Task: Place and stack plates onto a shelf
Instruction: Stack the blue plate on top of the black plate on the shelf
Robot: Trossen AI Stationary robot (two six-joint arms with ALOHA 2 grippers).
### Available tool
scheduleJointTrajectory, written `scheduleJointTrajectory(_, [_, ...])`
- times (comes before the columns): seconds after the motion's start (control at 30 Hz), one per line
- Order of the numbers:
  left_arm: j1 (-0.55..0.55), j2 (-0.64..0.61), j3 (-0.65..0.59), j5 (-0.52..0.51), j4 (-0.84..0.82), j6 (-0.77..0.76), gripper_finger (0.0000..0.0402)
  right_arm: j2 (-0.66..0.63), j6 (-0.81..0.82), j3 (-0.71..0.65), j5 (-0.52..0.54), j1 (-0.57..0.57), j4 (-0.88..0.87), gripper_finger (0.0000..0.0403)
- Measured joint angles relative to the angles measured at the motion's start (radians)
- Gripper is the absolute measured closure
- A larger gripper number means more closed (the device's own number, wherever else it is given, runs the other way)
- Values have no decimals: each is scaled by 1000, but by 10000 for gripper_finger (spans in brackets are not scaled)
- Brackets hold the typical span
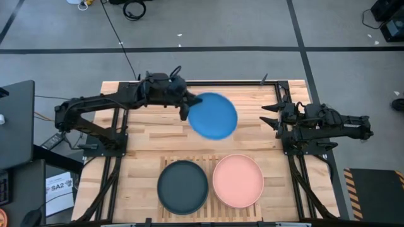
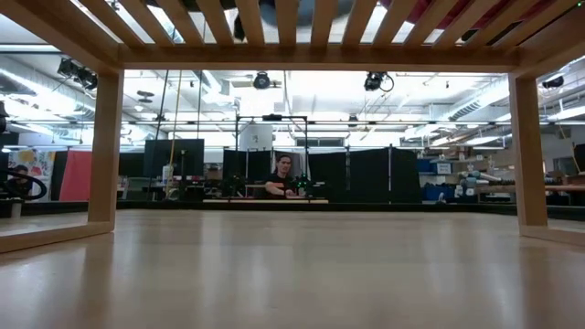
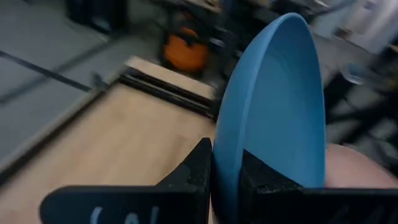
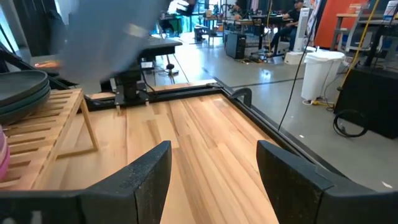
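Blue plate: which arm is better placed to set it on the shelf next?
Left. The left gripper already grips the blue plate by its rim, jaws shut on it, above the table behind the shelf. The right gripper waits at the right edge, open and empty.

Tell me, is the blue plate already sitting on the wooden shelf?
No, the left claw holds the blue plate up over the table, away from the shelf, where only the dark grey plate and the pink plate rest.
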Motion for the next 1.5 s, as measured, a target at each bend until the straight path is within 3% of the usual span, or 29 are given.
scheduleJointTrajectory(0.33, [-120,0,202,156,-422,-122,368,0,1,0,0,0,0,162])
scheduleJointTrajectory(0.53, [-240,0,214,171,-549,-235,368,0,1,0,0,0,0,162])
scheduleJointTrajectory(0.8, [-400,10,214,165,-589,-334,368,0,1,0,0,0,0,162])
scheduleJointTrajectory(1.07, [-519,11,214,85,-588,-421,368,0,2,0,0,0,1,162])
scheduleJointTrajectory(1.5, [-594,60,214,-8,-613,-450,368,0,4,0,-11,0,5,162])
